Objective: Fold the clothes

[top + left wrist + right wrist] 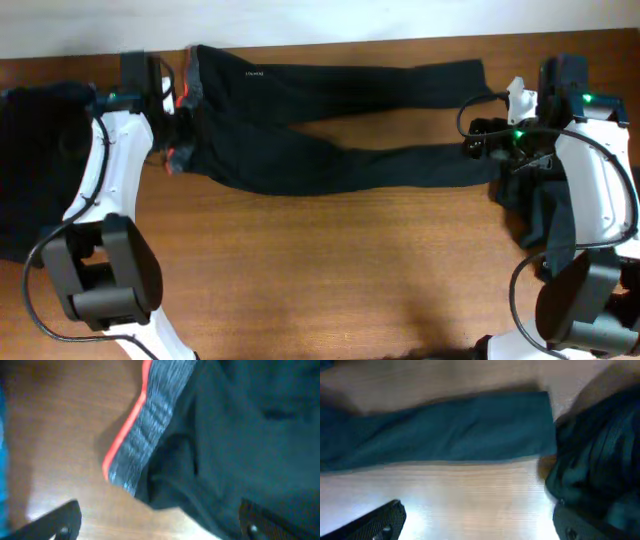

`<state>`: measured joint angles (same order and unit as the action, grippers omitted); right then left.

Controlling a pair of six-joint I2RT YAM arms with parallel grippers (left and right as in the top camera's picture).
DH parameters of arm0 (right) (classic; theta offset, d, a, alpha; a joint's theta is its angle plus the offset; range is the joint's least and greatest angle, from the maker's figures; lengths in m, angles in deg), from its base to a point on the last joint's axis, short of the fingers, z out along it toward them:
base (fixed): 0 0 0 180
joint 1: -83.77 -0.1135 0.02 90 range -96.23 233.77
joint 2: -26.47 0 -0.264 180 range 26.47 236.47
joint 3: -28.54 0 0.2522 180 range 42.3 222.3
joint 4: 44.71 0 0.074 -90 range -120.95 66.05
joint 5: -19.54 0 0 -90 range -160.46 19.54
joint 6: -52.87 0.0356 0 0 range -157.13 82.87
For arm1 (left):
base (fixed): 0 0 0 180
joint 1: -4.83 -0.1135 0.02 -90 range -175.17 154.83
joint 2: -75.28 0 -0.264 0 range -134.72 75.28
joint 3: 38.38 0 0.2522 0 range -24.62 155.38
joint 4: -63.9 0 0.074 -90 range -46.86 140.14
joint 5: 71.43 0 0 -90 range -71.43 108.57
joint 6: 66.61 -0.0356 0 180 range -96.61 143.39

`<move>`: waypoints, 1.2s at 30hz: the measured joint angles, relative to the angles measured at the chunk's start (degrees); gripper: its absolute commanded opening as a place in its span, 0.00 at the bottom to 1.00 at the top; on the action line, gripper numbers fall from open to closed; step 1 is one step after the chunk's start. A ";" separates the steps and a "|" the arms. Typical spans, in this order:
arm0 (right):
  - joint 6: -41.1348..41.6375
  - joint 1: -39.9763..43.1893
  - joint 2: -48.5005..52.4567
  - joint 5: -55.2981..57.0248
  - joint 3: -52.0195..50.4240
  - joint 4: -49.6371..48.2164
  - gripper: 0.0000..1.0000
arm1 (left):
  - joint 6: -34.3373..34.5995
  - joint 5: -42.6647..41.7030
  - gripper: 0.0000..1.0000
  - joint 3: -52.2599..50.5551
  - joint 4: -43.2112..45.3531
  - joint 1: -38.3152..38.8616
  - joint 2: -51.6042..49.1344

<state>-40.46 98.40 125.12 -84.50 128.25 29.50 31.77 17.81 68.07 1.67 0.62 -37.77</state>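
Note:
Long black trousers lie flat across the back of the table, waistband to the left and both legs running right. In the left wrist view the grey waistband with its red edge lies just ahead of my left gripper, which is open over the waist corner, one finger above bare wood. My right gripper stands open over bare table, just short of the nearer leg's hem. In the overhead view the left gripper is at the waistband and the right gripper at the leg ends.
A heap of dark clothes lies at the table's left edge. Another dark pile sits under the right arm and shows beside the right finger. Bare wood fills the table's front half.

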 measured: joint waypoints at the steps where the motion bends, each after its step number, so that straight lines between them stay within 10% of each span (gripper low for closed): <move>1: -0.17 0.87 0.02 -0.46 -0.96 -1.31 0.99 | -0.31 -0.87 0.99 -2.62 2.32 -0.57 0.00; 8: -3.34 7.48 2.16 -4.17 -5.51 -8.15 0.99 | -3.72 -8.35 0.99 -11.63 16.02 -3.28 0.00; 36: -4.83 9.99 8.37 -5.18 -9.68 -11.58 0.92 | -14.88 -0.50 0.99 -12.98 18.45 -3.28 -1.14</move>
<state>-45.29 108.39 133.49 -89.68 118.57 17.92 16.88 17.31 55.08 20.12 -2.66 -38.91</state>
